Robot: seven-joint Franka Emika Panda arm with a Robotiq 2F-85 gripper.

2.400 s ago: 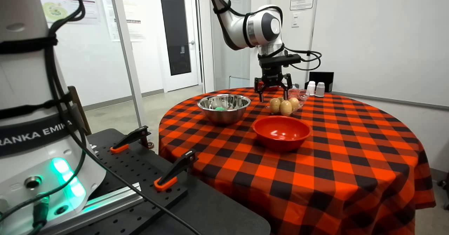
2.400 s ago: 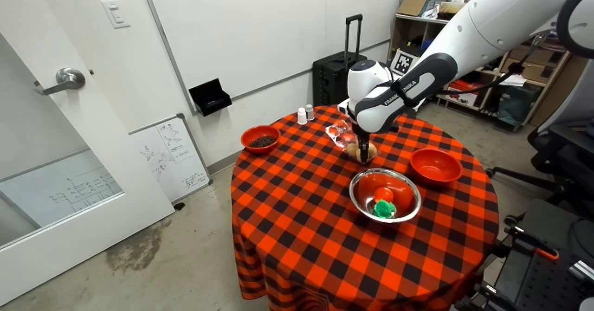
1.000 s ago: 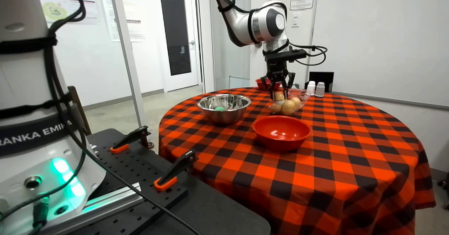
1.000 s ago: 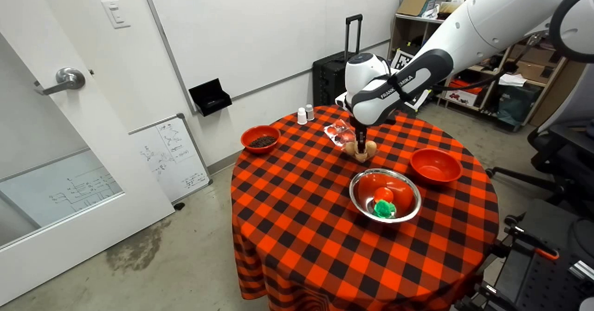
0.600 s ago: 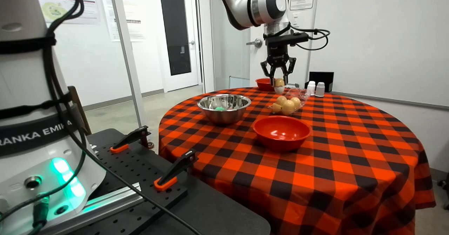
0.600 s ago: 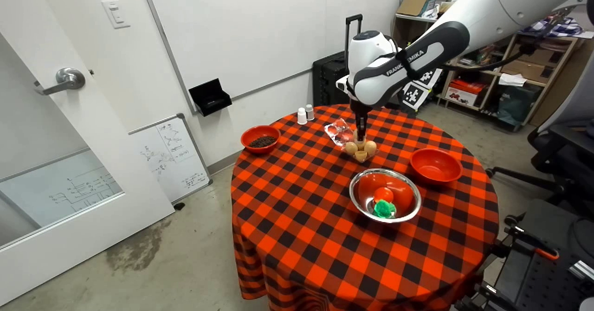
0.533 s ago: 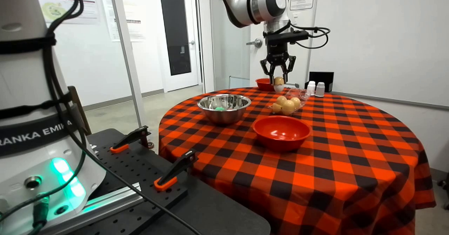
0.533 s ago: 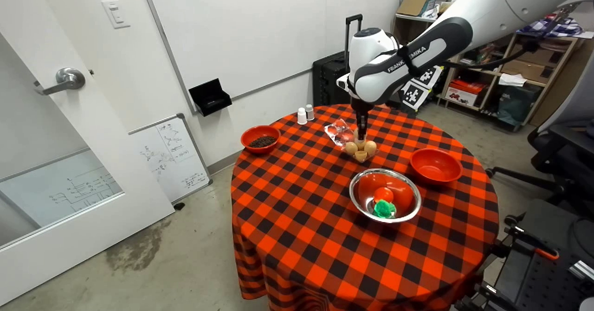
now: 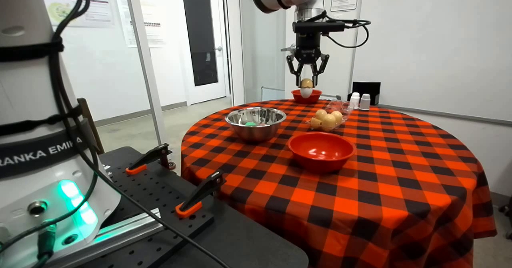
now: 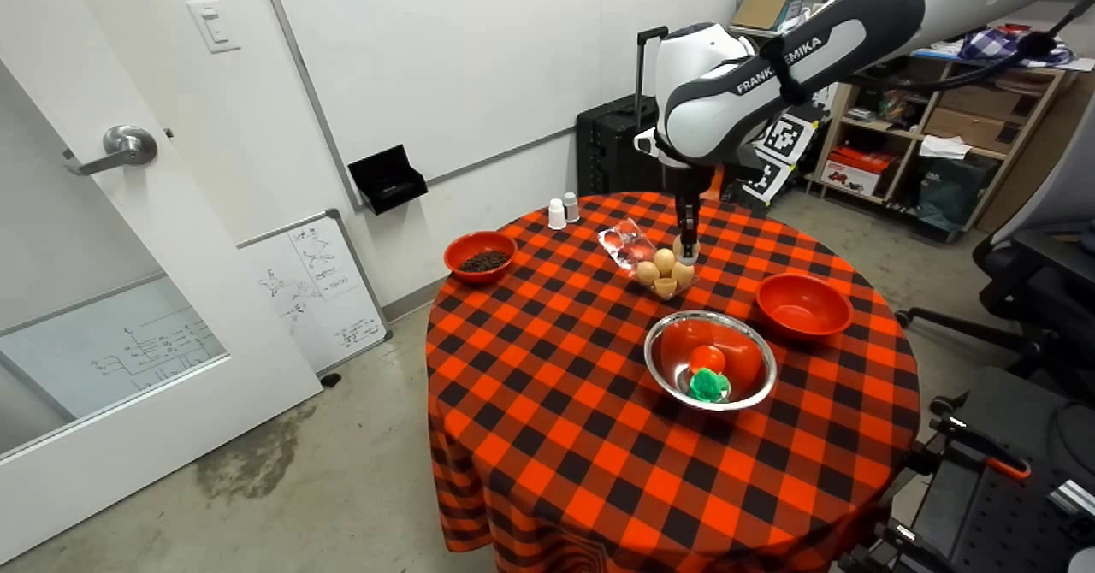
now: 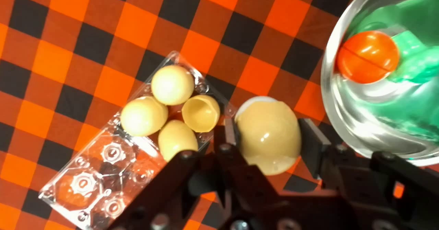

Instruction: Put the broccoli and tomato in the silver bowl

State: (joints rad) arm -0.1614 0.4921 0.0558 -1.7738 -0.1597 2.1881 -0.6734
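The gripper (image 9: 307, 84) is pinching an egg (image 11: 269, 134) from two sides. This egg has a yellowish upper part and a white lower part, and it hangs in the air above the table (image 9: 400, 168). The broccoli (image 10: 708, 386) and the tomato (image 10: 707, 357) are both inside the silver bowl (image 9: 256, 134), just beside each other. In an exterior view, this bowl stands near the left edge of the table, and a big red bowl (image 9: 316, 162) stands to the right of it. An open plastic egg box (image 11: 84, 183) lies behind the big red bowl; one half of it carries three more eggs (image 11: 172, 85) and one hollow half shell (image 11: 202, 111). At the far edge of the table there is a small red bowl (image 9: 317, 96), which the held egg partly covers in this view, and two small bottles (image 9: 355, 101) stand further to the right.
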